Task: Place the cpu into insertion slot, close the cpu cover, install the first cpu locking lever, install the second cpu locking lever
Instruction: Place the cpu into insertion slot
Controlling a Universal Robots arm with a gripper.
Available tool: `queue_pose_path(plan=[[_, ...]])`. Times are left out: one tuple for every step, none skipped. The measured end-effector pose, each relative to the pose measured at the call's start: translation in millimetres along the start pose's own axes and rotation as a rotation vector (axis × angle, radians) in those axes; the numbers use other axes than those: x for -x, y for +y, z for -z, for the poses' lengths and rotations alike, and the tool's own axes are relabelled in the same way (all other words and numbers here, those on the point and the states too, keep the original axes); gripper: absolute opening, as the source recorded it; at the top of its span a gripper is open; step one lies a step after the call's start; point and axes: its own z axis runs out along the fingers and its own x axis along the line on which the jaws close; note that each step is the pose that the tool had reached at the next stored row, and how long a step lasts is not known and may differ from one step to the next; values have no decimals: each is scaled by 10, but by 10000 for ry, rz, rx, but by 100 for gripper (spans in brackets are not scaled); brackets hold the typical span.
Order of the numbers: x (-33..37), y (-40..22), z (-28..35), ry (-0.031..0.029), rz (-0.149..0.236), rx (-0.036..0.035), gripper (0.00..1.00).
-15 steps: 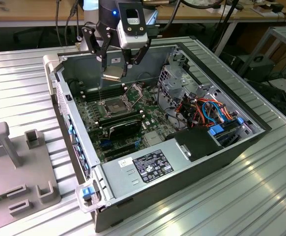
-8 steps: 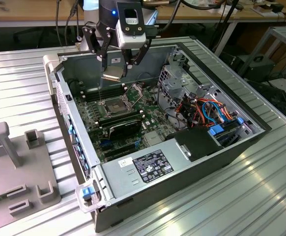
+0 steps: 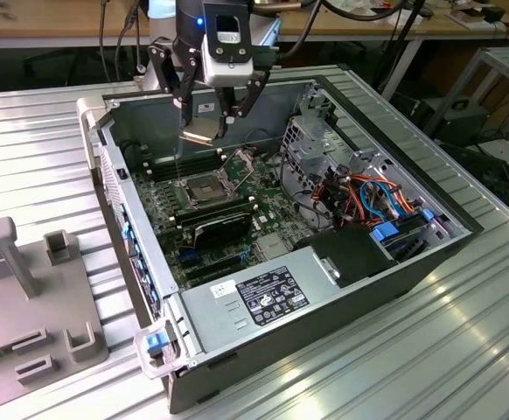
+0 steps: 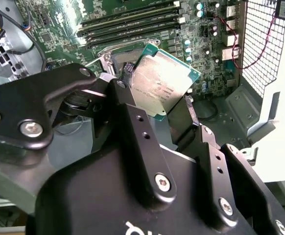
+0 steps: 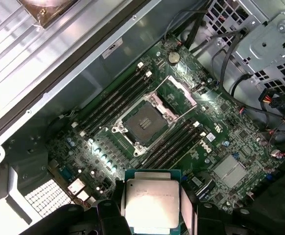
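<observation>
The gripper (image 3: 205,129) pinches one cpu (image 5: 152,203) between its fingers, above and clear of the one insertion slot (image 5: 143,122). One cpu cover (image 5: 181,93) stands raised beside that slot.

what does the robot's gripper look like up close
The gripper is black, with jointed linkage fingers held together by silver screws. Its body carries partial white lettering. Above it in the exterior view sits a black wrist section with a small blue light glowing.
</observation>
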Motion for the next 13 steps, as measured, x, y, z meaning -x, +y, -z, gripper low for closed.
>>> queue_pose_path(plan=[[0,0,0,-4,-103,-2,54],[0,0,0,-7,-172,-4,54],[0,0,0,-11,-251,-6,54],[0,0,-1,-14,-327,-7,54],[0,0,0,-17,-389,-9,54],[0,0,0,-18,-411,-10,54],[0,0,0,-18,-412,-10,54],[0,0,-1,-19,-420,-10,54],[0,0,0,-19,-428,-10,54],[0,0,0,-19,-429,-10,54],[0,0,-1,-19,-429,-10,54],[0,0,-1,-19,-430,-10,54],[0,0,0,-19,-429,-10,54]])
